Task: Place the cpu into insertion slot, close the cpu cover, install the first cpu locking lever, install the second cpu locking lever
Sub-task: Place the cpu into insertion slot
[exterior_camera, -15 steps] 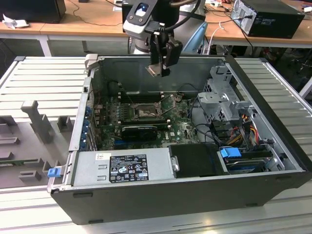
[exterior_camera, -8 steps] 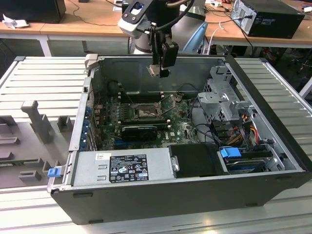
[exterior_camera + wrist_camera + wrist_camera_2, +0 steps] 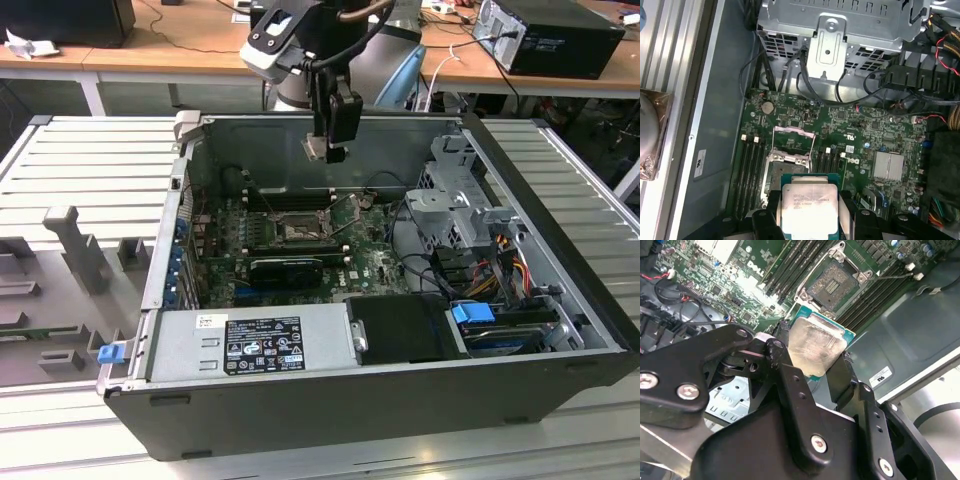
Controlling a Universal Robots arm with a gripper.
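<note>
With the slot (image 3: 298, 232) bare and its cover (image 3: 792, 129) hinged up, nothing is seated yet, closing and both lever steps are left, and the gripper (image 3: 320, 150) hangs high above, clenched on the cpu (image 3: 807, 205) by its edges, open air beneath, RAM slots (image 3: 747, 170) beside, drive cage (image 3: 460, 200) at the exterior view's right.

Lighting: bright, even, from overhead; shadows soft. Exterior view: inside of the computer case (image 3: 400, 400) is dimmer than the pale ribbed surface (image 3: 90, 160) around it, and the near wall shades the motherboard (image 3: 370, 262) edge. Second wrist view: white glare on the cpu (image 3: 815, 347) face, plus a blown-out patch on the board. First wrist view: mild sheen on the cpu, and the drive cage (image 3: 880, 20) is bright.
</note>
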